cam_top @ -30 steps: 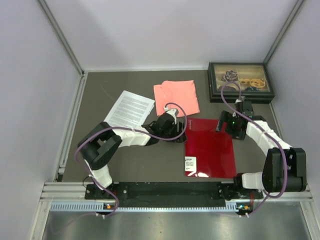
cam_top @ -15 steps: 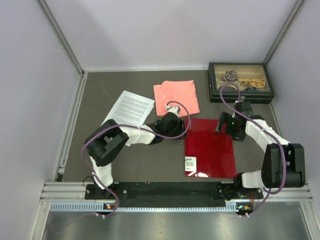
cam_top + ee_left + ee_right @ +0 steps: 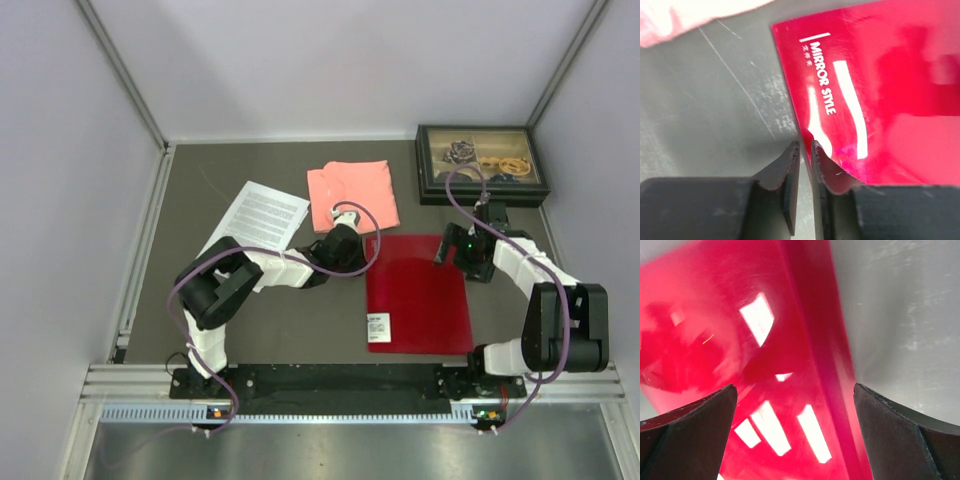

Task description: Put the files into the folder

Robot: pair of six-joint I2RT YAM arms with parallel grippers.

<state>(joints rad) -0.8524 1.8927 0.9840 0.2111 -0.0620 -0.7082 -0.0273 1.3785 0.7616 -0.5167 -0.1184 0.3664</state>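
Observation:
The crimson folder (image 3: 420, 290) lies flat on the dark table, white label near its front-left corner. My left gripper (image 3: 362, 262) is at the folder's far-left edge. In the left wrist view its jaws (image 3: 805, 145) have closed to a thin slit with the edge of the red cover (image 3: 880, 90) between them. My right gripper (image 3: 460, 252) hovers over the folder's far-right edge, and in its wrist view the fingers (image 3: 795, 395) stand wide apart above the glossy red surface (image 3: 740, 340). The files (image 3: 260, 218), printed white sheets, lie to the left.
A salmon-pink folded cloth (image 3: 352, 195) lies just beyond the left gripper, between files and folder. A dark-framed box (image 3: 482, 165) of small items sits at the back right. Walls close in on three sides.
The left jaws have narrowed from wide open to a slit around the folder's edge. The left arm reached a little further back, and the folder's left side has shifted slightly left. The right arm stayed put.

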